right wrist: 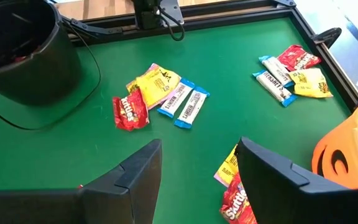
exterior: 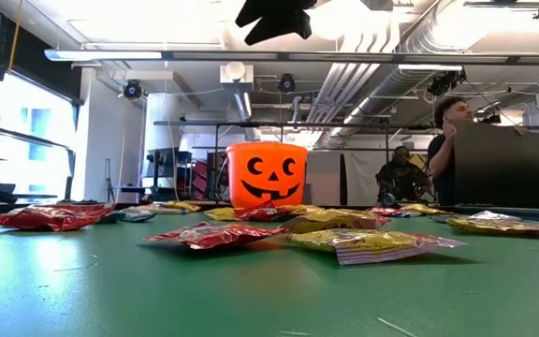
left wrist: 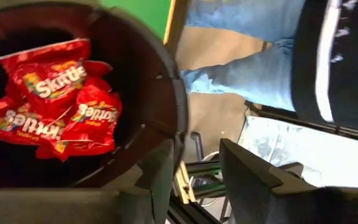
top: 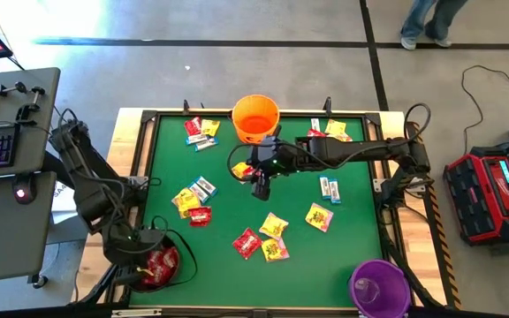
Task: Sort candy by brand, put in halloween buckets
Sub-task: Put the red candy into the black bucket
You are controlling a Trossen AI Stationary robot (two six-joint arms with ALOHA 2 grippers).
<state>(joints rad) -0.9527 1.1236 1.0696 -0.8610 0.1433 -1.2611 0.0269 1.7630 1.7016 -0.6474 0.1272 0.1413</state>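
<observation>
The black bucket (top: 161, 263) stands at the table's near left corner with red candy packets (left wrist: 55, 106) lying inside it. My left gripper (left wrist: 194, 163) hangs open above its rim, nothing between the fingers. The orange bucket (top: 255, 117) with a cut-out face (exterior: 267, 174) stands at the far edge, and the purple bucket (top: 380, 287) is at the near right corner. Red, yellow and white-and-blue candy (top: 272, 237) lies loose on the green mat. My right gripper (right wrist: 194, 177) hovers open over the middle of the table, above a yellow and red pair of packets (right wrist: 232, 186).
Loose packets lie in clusters: left of centre (top: 193, 201), at the far left (top: 201, 131), at the far right (top: 330, 131) and near the middle (top: 319, 216). A raised dark frame (top: 148, 141) borders the mat. A person (left wrist: 272, 68) stands close beside the table's near left corner.
</observation>
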